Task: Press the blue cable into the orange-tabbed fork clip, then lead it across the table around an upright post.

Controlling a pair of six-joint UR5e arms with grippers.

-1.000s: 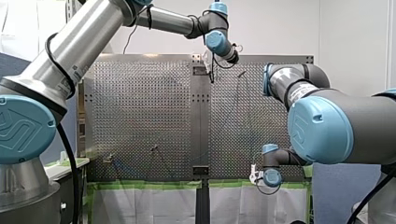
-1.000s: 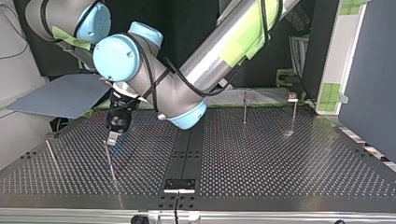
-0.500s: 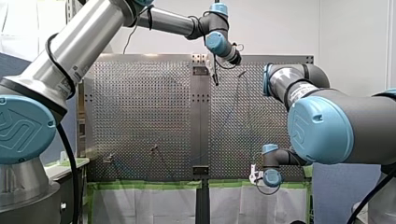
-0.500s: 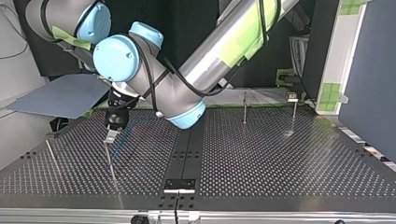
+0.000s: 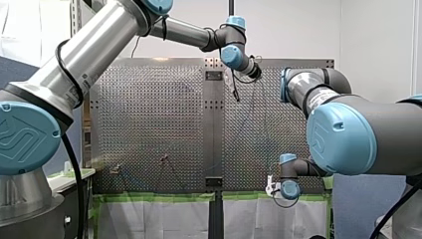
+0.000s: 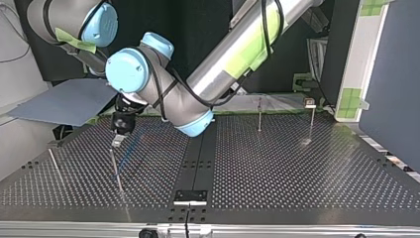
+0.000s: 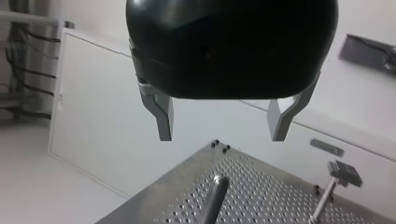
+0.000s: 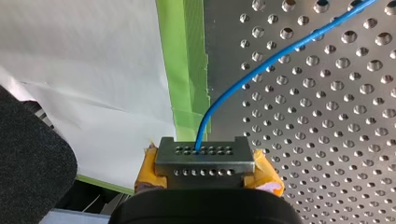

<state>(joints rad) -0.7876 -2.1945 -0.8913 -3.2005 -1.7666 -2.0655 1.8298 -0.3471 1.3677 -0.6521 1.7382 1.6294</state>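
My left gripper has metal fingers standing wide apart with nothing between them. Below them an upright post rises from the perforated table. In the top view my left gripper hangs just above that post, left of the middle. My right gripper is shut on the blue cable, which runs through a holed metal piece between the yellow pads. It sits at the table's taped near edge in the front view. The cable shows only faintly across the plate.
Two more posts stand at the top view's far right, one bearing a small clip. Another upright post stands at that view's left edge. Green tape lines the table edge beside my right gripper.
My left gripper has shifted rightward and lower in the front view. My right arm has not moved.
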